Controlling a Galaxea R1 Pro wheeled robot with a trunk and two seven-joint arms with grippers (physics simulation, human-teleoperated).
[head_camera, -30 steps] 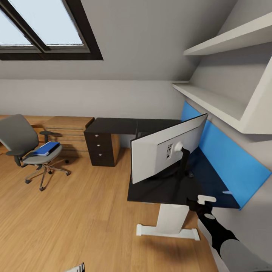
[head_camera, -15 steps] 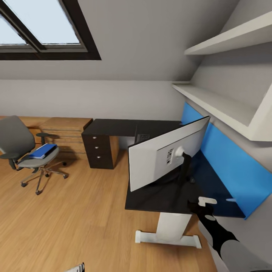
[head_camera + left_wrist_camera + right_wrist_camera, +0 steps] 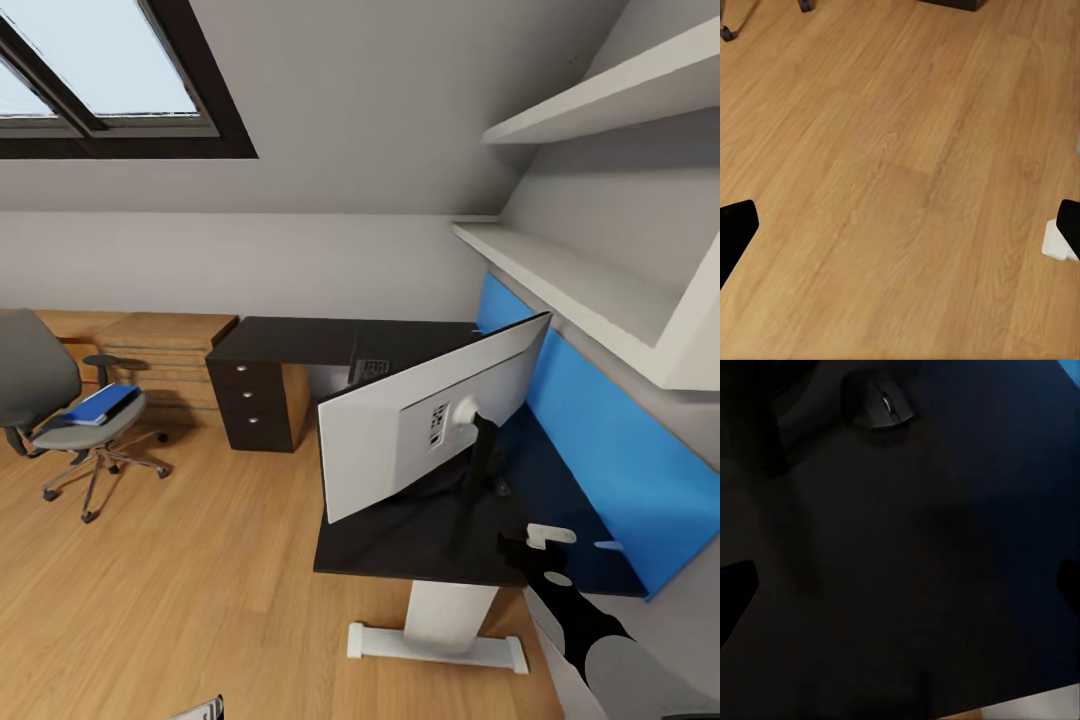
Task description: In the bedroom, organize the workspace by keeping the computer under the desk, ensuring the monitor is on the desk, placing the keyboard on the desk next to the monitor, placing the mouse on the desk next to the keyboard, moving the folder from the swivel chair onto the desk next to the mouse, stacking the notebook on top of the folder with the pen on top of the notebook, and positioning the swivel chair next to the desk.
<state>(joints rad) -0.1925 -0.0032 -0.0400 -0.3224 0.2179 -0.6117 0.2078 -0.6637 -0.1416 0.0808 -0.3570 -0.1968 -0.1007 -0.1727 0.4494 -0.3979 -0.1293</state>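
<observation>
The view has swung right, sliding the swivel chair and its blue folder toward the frame's left edge. The monitor stands on the counter, where the right tool hovers wide open and empty near the mouse. The left tool hangs open, empty, over the floor; the folder awaits collection.

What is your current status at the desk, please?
Right gripper open, empty, over black L-shaped desk. Left gripper open above wooden floor. Bright blue folder lying on grey swivel chair. Wide white-backed monitor standing on the desk.
</observation>
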